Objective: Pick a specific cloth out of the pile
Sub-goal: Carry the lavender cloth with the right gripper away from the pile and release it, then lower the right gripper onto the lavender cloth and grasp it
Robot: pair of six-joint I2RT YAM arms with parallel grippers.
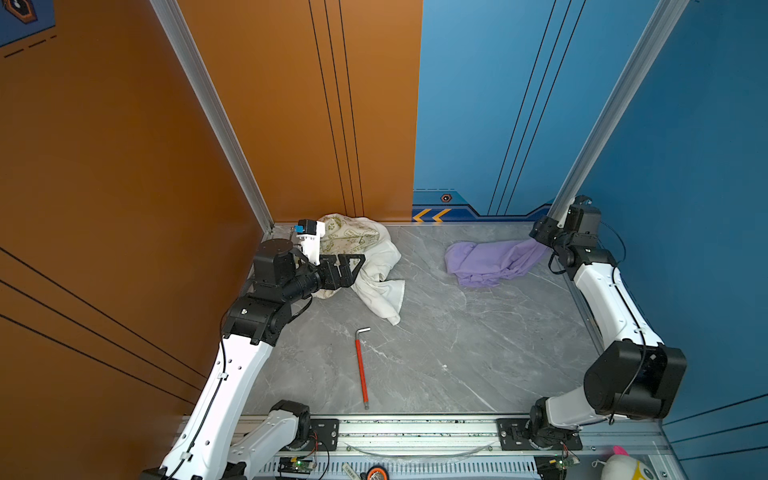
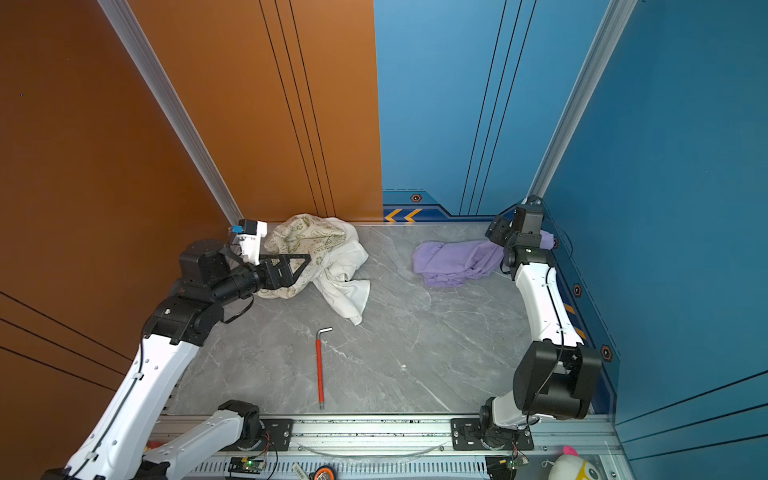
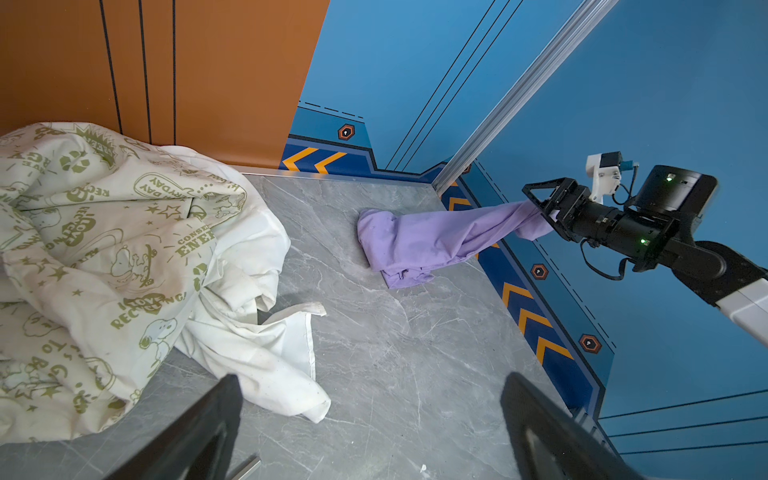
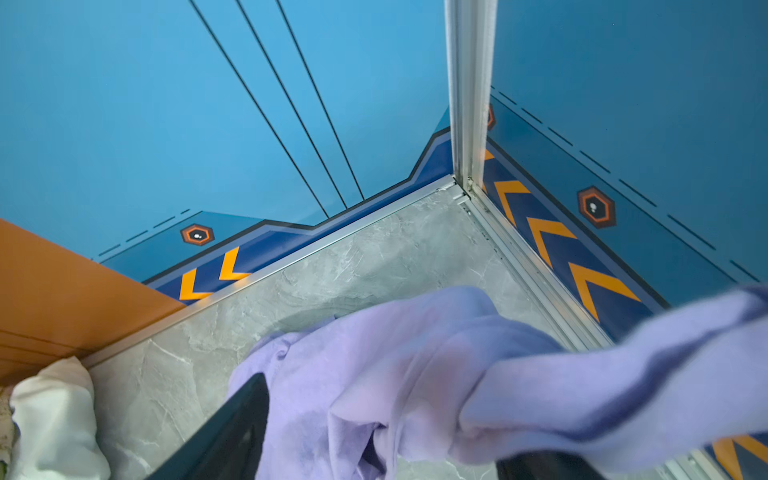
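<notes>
Right claw fills the lower frame, jaws apart, the cloth draped across. Light, floppy, clingy; I'd pinch a bunched fold. Left claw gapes too.

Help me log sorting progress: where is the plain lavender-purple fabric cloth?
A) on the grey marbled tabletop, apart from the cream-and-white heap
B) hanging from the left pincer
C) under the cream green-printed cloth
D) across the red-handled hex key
A: in a top view the plain lavender-purple fabric cloth lies on the grey marbled tabletop with bare surface between it and the cream-and-white heap, one end raised at the right pincer.
</notes>
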